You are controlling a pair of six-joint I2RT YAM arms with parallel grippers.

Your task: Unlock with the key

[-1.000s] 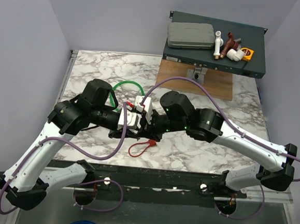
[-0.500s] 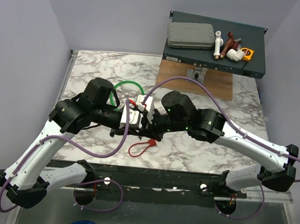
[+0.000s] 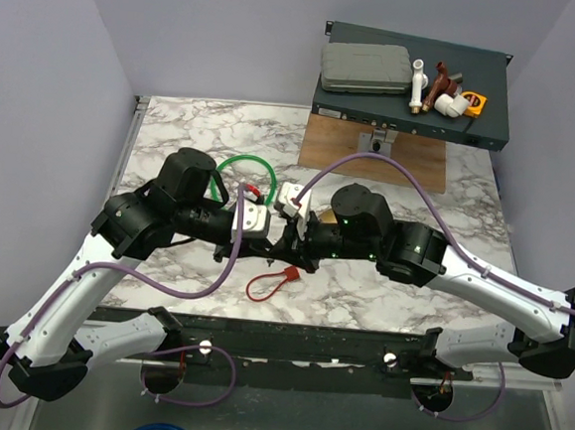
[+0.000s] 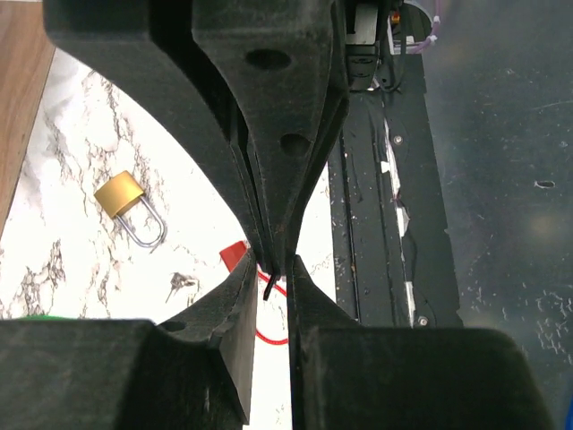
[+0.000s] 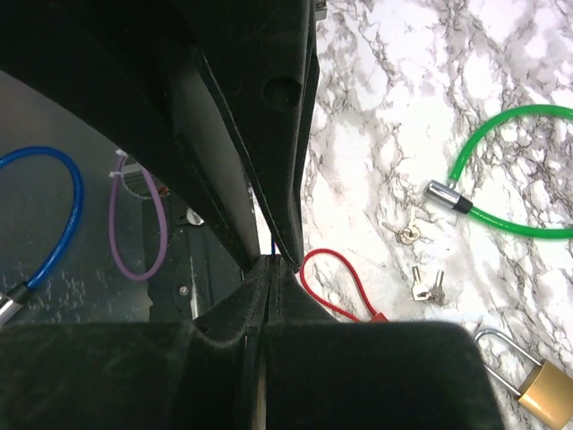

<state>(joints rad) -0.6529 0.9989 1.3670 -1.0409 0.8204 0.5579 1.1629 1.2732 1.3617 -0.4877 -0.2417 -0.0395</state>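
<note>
Landmark: brass padlock [image 4: 125, 199], lying flat on the marble table [image 3: 381, 294], shackle end turned toward the small red lock.

Small red lock — only its red head shows clearly — rests on the marble near the padlock's shackle end, apart from it; its red cord loop [image 3: 267, 286] trails farther from the padlock, toward the table's near edge; head and cord both lie on the table.

Grippers meet tip to tip above the marble, on the small red lock's side of the padlock.

Left gripper [image 4: 271, 279]: fingers a narrow slit apart; marble and a bit of red cord show through the slit; nothing seen clamped.

Right gripper [image 5: 267, 269]: fingers pressed together, only a hairline between them; in the left wrist view a thin dark sliver [image 4: 269, 287] sticks out at its tips and reaches into the left gripper's slit — too small to identify, so I cannot tell whether the right gripper holds anything.

Two loose small keys [image 5: 425, 287] lie between the padlock and the metal end of the green cable [image 5: 501, 161]; none of these touch the padlock.
</note>
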